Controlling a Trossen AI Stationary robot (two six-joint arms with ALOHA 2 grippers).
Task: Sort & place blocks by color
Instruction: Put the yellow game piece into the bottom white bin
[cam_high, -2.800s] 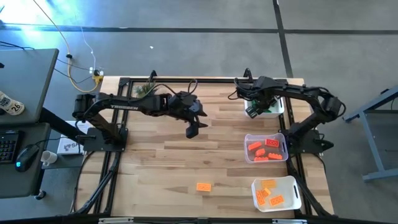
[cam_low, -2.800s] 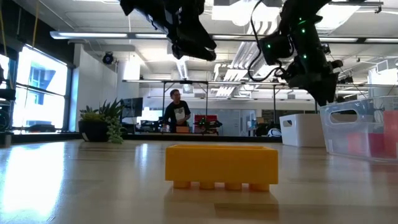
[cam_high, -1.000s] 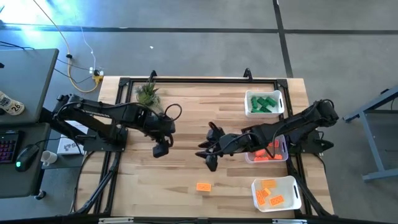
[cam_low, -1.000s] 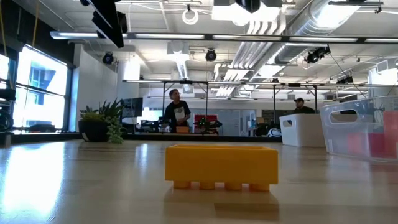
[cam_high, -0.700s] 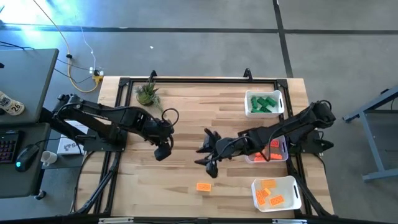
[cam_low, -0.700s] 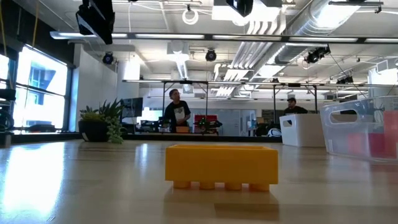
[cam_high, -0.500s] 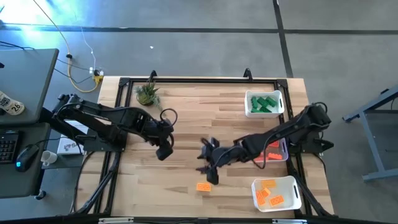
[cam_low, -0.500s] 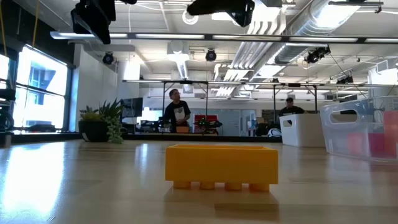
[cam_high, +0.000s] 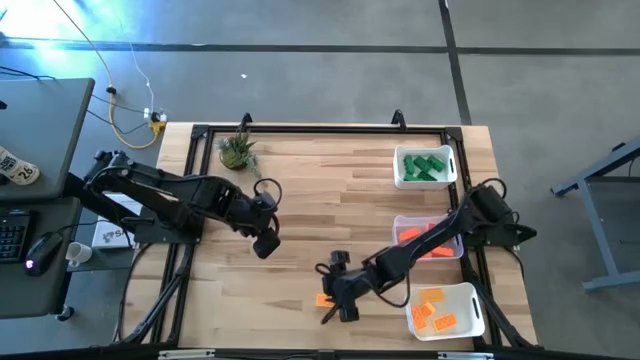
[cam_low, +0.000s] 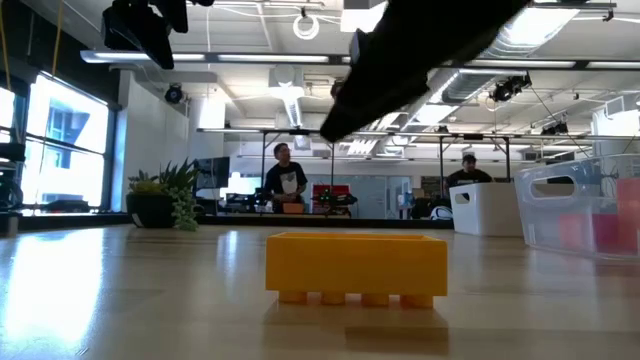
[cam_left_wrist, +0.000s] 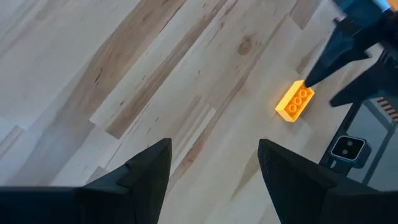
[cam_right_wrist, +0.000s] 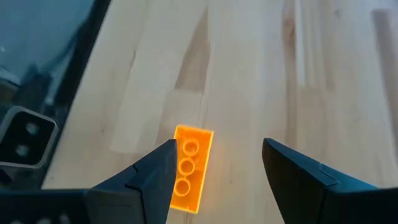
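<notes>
One yellow-orange block (cam_high: 322, 299) lies flat on the wooden table near its near edge; in the low view this block (cam_low: 357, 266) rests on its studs. My right gripper (cam_high: 336, 301) hovers open just above it, and in the right wrist view the block (cam_right_wrist: 188, 176) lies below, close to one finger, with my right gripper (cam_right_wrist: 219, 146) touching nothing. My left gripper (cam_high: 265, 243) waits open over the table's left middle, and its wrist view shows the block (cam_left_wrist: 295, 101) farther off. The other blocks sit sorted in three bins.
Along the table's right side stand the green-block bin (cam_high: 424, 165), the red-orange bin (cam_high: 430, 240), partly under my right arm, and the yellow-orange bin (cam_high: 445, 310). A small potted plant (cam_high: 237, 150) stands at the far left. People show in the room beyond the table.
My right gripper has swept from the green-block bin toward the near edge and come down over the yellow-orange block, staying open. The block has not moved. My left arm has drawn back left and toward the near edge.
</notes>
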